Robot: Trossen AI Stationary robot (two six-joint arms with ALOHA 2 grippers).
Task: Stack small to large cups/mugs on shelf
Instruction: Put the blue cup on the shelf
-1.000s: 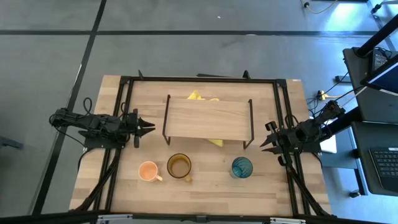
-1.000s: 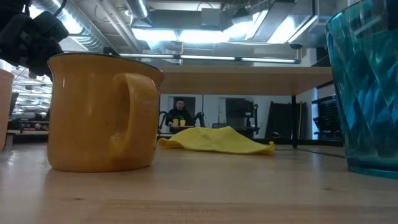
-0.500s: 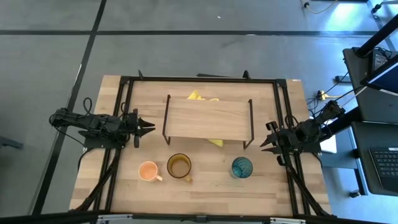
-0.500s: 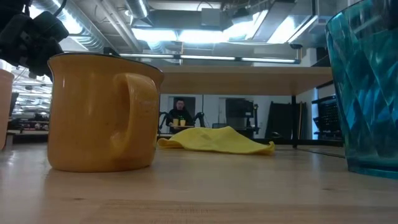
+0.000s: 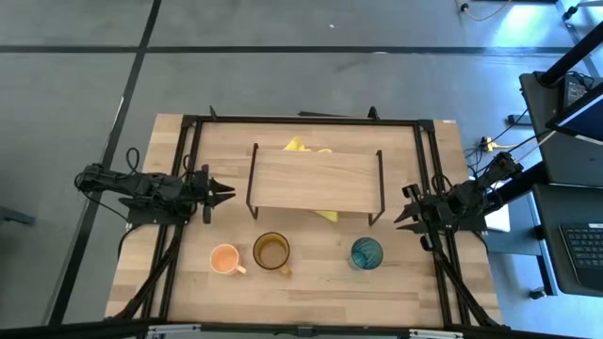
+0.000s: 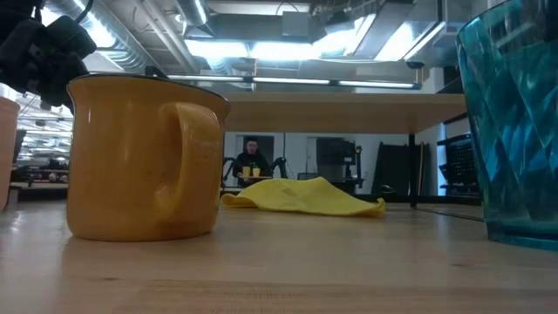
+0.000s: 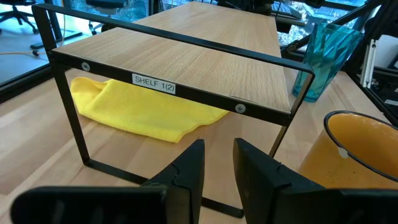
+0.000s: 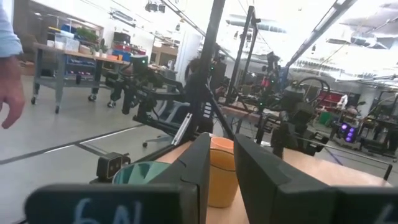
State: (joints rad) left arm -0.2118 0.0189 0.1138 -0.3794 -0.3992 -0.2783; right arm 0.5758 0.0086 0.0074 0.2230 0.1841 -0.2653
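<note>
Three cups stand in a row on the table, near of the shelf [image 5: 316,179]: the small orange mug [image 5: 224,259], the amber-brown mug [image 5: 271,251] and the teal ribbed tumbler [image 5: 366,253]. The shelf's wire legs stand on the table and its board is bare. My left gripper [image 5: 226,195] is slightly open and empty, left of the shelf. My right gripper [image 5: 400,215] is slightly open and empty, right of the shelf and far of the tumbler. In the low view the amber mug [image 6: 144,161] and the tumbler [image 6: 514,122] stand close in front.
A yellow cloth [image 7: 137,109] lies on the table under the shelf and sticks out past its far edge [image 5: 300,146]. A black frame [image 5: 301,121] runs round the table. A person's hand [image 8: 9,93] shows in the room beyond, and another person [image 6: 251,157] sits far back.
</note>
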